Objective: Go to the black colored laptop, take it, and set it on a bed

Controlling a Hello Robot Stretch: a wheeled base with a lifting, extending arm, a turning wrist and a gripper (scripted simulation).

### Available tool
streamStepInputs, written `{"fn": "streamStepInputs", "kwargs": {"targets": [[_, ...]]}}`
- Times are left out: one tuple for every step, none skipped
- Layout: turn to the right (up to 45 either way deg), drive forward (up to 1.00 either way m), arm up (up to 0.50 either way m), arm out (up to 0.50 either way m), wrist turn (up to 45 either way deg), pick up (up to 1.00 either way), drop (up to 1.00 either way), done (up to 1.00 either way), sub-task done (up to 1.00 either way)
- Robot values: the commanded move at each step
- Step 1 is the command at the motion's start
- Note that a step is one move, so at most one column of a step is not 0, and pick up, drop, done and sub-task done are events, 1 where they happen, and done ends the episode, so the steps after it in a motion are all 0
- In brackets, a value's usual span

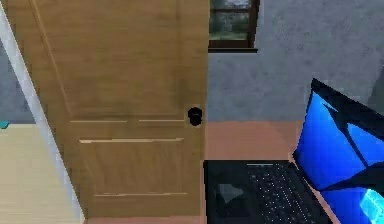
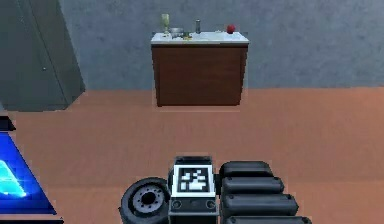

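Laptop at arm side view's left, apart from end effector; grasp unclear.

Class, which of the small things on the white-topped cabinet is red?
The round one nearest the top's right end; the others, to its left, are pale or grey.

A brown bench with a white top stands on the reddish floor, bearing a small red thing, a pale upright piece and a slim grey one.

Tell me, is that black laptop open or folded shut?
Open. In the forward view the laptop has its screen standing up from the keyboard deck, showing bright blue.
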Motion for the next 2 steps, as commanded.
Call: {"fn": "streamStepInputs", "kwargs": {"targets": [[0.0,0.35,0.00,0.00,0.0,0.00,0.00,0.00,0.00],[-45.0,0.00,0.00,0.00,0.0,0.00,0.00,0.00,0.00]]}}
